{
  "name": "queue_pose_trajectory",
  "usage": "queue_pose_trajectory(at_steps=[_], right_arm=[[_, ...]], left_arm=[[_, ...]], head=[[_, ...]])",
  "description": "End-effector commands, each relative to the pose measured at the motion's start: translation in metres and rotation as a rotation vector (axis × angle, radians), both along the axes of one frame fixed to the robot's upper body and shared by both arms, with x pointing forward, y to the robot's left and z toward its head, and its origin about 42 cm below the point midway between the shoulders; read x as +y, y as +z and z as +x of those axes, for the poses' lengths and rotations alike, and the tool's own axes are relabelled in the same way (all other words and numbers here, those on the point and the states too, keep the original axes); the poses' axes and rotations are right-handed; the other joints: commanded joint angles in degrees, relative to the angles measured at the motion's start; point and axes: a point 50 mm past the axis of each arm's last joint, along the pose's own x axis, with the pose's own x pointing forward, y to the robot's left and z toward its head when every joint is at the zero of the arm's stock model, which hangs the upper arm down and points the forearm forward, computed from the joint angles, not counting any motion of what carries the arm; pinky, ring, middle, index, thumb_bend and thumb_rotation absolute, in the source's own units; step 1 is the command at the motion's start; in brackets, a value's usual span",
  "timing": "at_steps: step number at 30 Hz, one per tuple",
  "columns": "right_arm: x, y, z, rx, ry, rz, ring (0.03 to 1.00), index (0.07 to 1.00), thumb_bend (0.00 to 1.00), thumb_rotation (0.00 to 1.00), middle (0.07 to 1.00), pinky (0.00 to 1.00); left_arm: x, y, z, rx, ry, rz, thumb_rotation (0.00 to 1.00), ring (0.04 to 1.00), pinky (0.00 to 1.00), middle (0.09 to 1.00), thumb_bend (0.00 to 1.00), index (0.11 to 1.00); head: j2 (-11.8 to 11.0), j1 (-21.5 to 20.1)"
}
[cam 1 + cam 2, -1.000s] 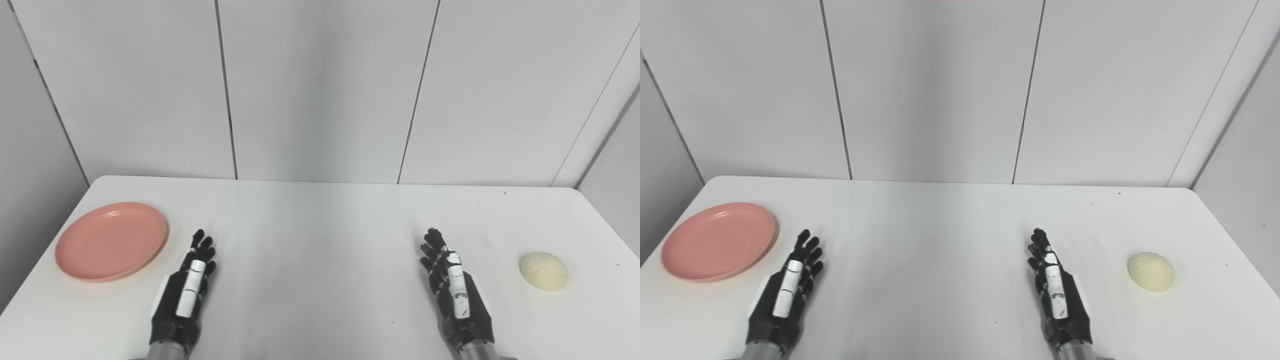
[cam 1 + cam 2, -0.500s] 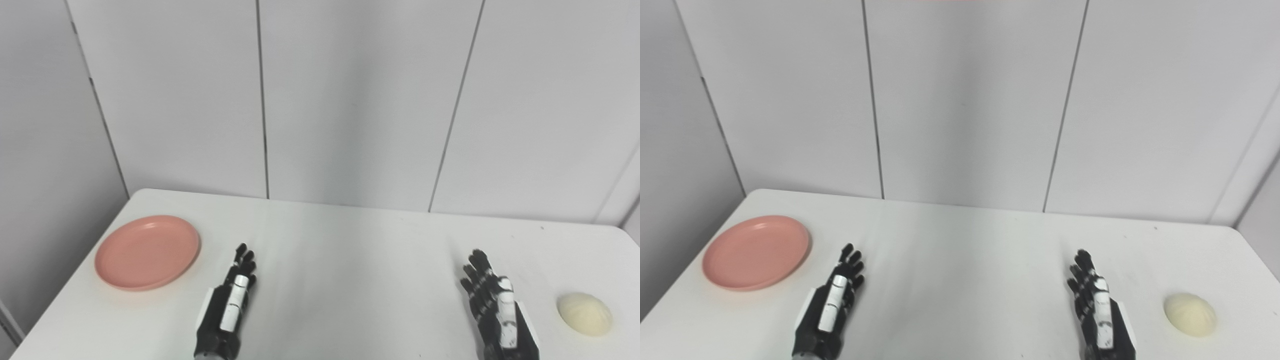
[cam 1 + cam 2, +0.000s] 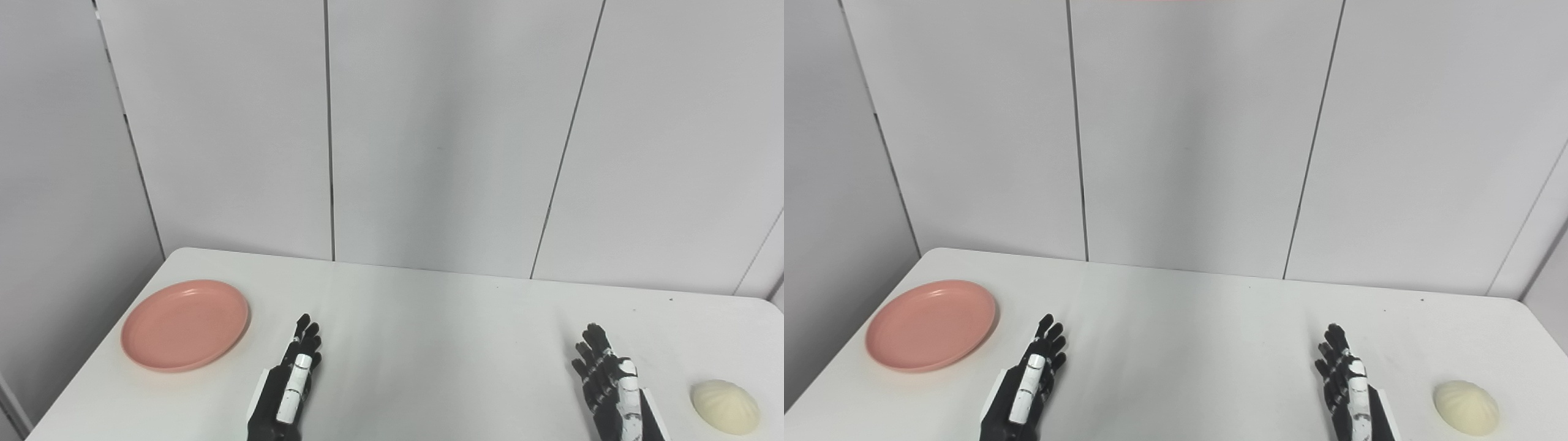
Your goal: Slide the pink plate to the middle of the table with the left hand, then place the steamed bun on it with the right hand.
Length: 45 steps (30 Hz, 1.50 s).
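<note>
— Where is the pink plate point(image 3: 185, 324) right now?

— Flat on the white counter point(image 3: 429, 343), over at the left side, nowhere near the middle. Nothing lies on it.

— And the steamed bun point(image 3: 725, 407)?

— At the near right of the counter, sitting by itself, dome up, well apart from the plate.

— What about the robot's hands?

— The left hand point(image 3: 285, 392) is at the near edge, just right of the plate but not touching it. Its fingers point(image 3: 306, 334) are stretched out and slightly apart, pointing toward the far wall, holding nothing.

— The other one?

— The right hand point(image 3: 1352, 398) is the same: fingers point(image 3: 1333, 346) extended and spread, empty, near the bun on its left side with a gap between them. Behind the counter there is only a plain grey panelled wall point(image 3: 1188, 135).
</note>
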Motion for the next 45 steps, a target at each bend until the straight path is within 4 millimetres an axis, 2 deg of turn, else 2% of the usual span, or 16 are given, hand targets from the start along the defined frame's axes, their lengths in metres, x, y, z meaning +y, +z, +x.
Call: queue_pose_trajectory(at_steps=[1, 5, 9, 13, 14, 18, 20, 26, 30, 36, 39, 41, 45], right_arm=[[-0.003, -0.021, -0.017, 0.044, -0.013, 0.006, 0.99, 0.949, 0.72, 1.0, 0.98, 1.0], [0.0, -0.021, -0.02, 0.046, -0.013, 0.013, 0.989, 0.949, 0.73, 1.0, 0.979, 1.0], [0.001, -0.019, -0.024, 0.046, -0.023, 0.016, 0.99, 0.942, 0.74, 1.0, 0.978, 1.0], [0.0, -0.017, -0.028, 0.04, -0.034, 0.009, 0.984, 0.937, 0.74, 1.0, 0.974, 1.0], [0.0, -0.017, -0.028, 0.038, -0.036, 0.004, 0.983, 0.938, 0.75, 1.0, 0.974, 1.0], [-0.002, -0.016, -0.03, 0.022, -0.037, -0.035, 0.975, 0.936, 0.74, 1.0, 0.97, 1.0], [-0.003, -0.016, -0.03, 0.017, -0.035, -0.044, 0.972, 0.934, 0.74, 0.99, 0.969, 1.0], [-0.005, -0.016, -0.03, 0.017, -0.035, -0.057, 0.97, 0.932, 0.73, 0.99, 0.968, 1.0], [-0.006, -0.017, -0.03, 0.019, -0.034, -0.059, 0.976, 0.94, 0.72, 1.0, 0.972, 1.0], [-0.005, -0.017, -0.03, 0.027, -0.034, -0.055, 0.974, 0.94, 0.73, 1.0, 0.971, 1.0], [-0.005, -0.016, -0.031, 0.026, -0.034, -0.053, 0.972, 0.936, 0.73, 1.0, 0.971, 1.0], [-0.005, -0.016, -0.031, 0.027, -0.034, -0.054, 0.969, 0.934, 0.74, 1.0, 0.97, 1.0], [-0.005, -0.016, -0.03, 0.029, -0.035, -0.054, 0.969, 0.935, 0.74, 1.0, 0.968, 1.0]], left_arm=[[0.002, 0.007, 0.001, -0.039, 0.005, 0.006, 0.86, 1.0, 1.0, 1.0, 0.72, 1.0], [0.006, 0.014, 0.0, -0.074, 0.011, 0.01, 0.87, 1.0, 1.0, 1.0, 0.72, 1.0], [0.008, 0.033, 0.0, -0.14, 0.017, -0.014, 0.86, 1.0, 1.0, 1.0, 0.72, 1.0], [0.009, 0.053, 0.001, -0.206, 0.029, -0.022, 0.84, 1.0, 1.0, 1.0, 0.78, 1.0], [0.01, 0.059, 0.002, -0.223, 0.031, -0.033, 0.87, 0.993, 1.0, 1.0, 0.8, 1.0], [0.021, 0.084, 0.016, -0.289, 0.05, -0.093, 0.82, 0.978, 0.99, 0.986, 0.85, 0.966], [0.026, 0.092, 0.021, -0.311, 0.06, -0.099, 0.83, 0.958, 0.95, 0.967, 0.84, 0.947], [0.062, 0.131, 0.043, -0.399, 0.134, -0.083, 0.86, 0.881, 0.88, 0.899, 0.83, 0.882], [0.09, 0.148, 0.053, -0.42, 0.183, -0.048, 0.9, 0.877, 0.91, 0.885, 0.84, 0.877], [0.139, 0.162, 0.068, -0.429, 0.236, 0.019, 0.89, 0.928, 0.98, 0.916, 0.87, 0.898], [0.171, 0.169, 0.075, -0.425, 0.251, 0.047, 0.9, 0.941, 0.99, 0.922, 0.89, 0.912], [0.186, 0.175, 0.076, -0.419, 0.256, 0.064, 0.91, 0.929, 0.98, 0.902, 0.9, 0.878], [0.211, 0.186, 0.077, -0.411, 0.261, 0.09, 0.9, 0.903, 0.95, 0.881, 0.9, 0.875]], head=[[0.1, -0.1], [0.4, -0.9], [0.9, -1.7], [1.6, -2.3], [1.7, -2.3], [1.9, -2.2], [1.9, -2.2], [2.0, -1.9], [2.0, -1.7], [2.1, -1.8], [2.2, -1.7], [2.2, -1.7], [2.2, -1.8]])
